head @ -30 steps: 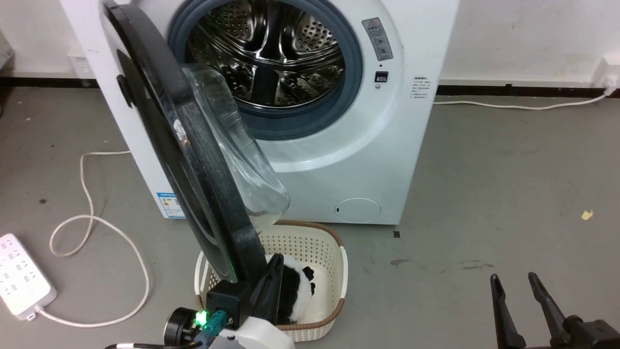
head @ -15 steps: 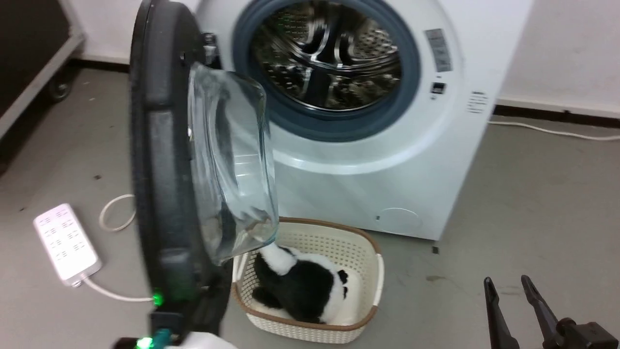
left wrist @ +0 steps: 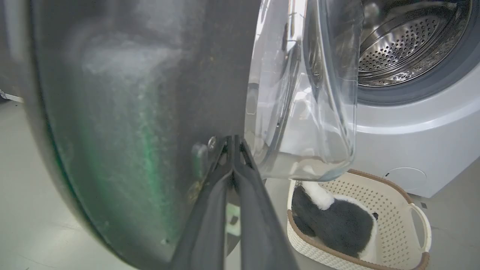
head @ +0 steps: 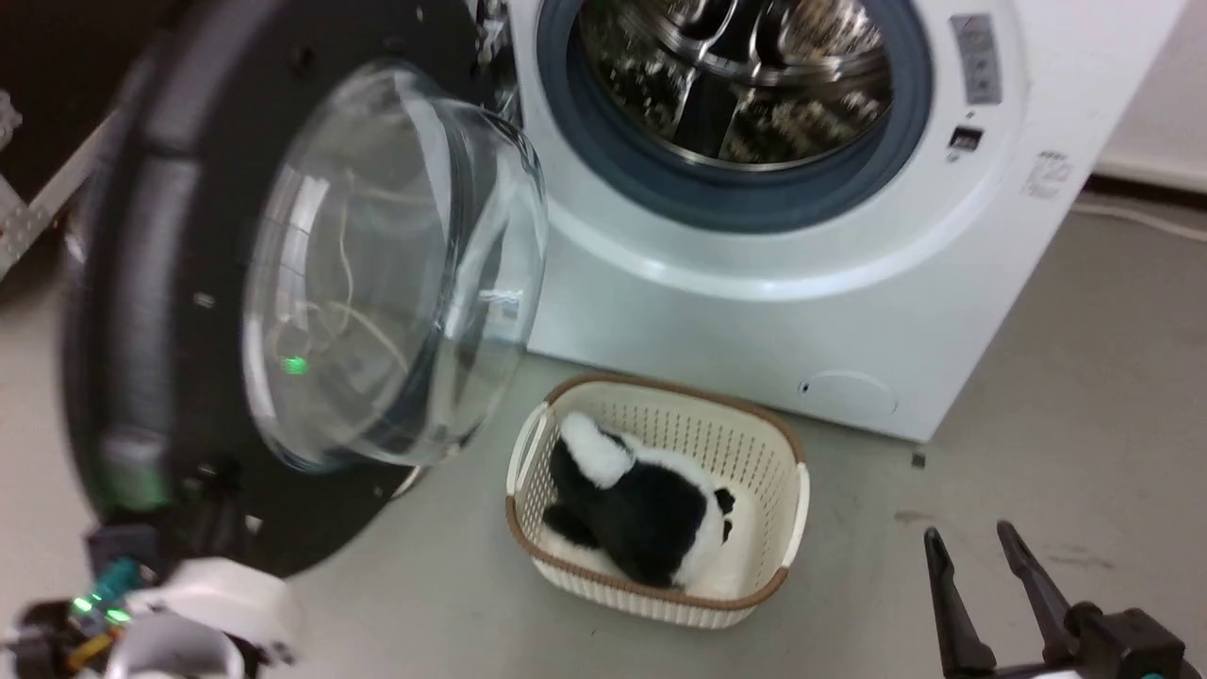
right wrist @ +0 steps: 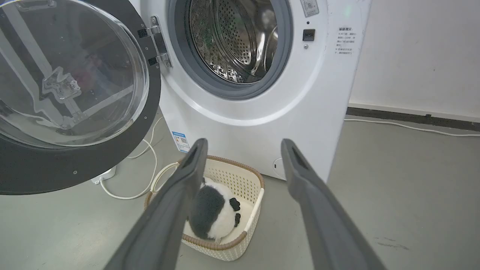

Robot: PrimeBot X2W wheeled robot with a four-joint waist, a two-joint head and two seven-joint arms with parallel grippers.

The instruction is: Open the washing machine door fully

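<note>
Left gripper (left wrist: 233, 148) jaws together, tips at the washing machine door (left wrist: 150, 93) rim; right gripper (right wrist: 243, 144) jaws apart, basket (right wrist: 232, 248) beyond them.

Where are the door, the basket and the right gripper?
door (right wrist: 75, 172), right wrist view, black rim.
basket (head: 698, 429), head view, back wall.
right gripper (head: 970, 530), head view, between its fingertips.

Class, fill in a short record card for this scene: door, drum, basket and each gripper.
door: wide open, hinged on the washing machine, glass bowl facing the head camera
drum: steel, opening uncovered
basket: in front of the machine, holding a black-and-white plush toy
left gripper: shut, tips against the door's black rim
right gripper: open, holding nothing, apart from the door
</note>
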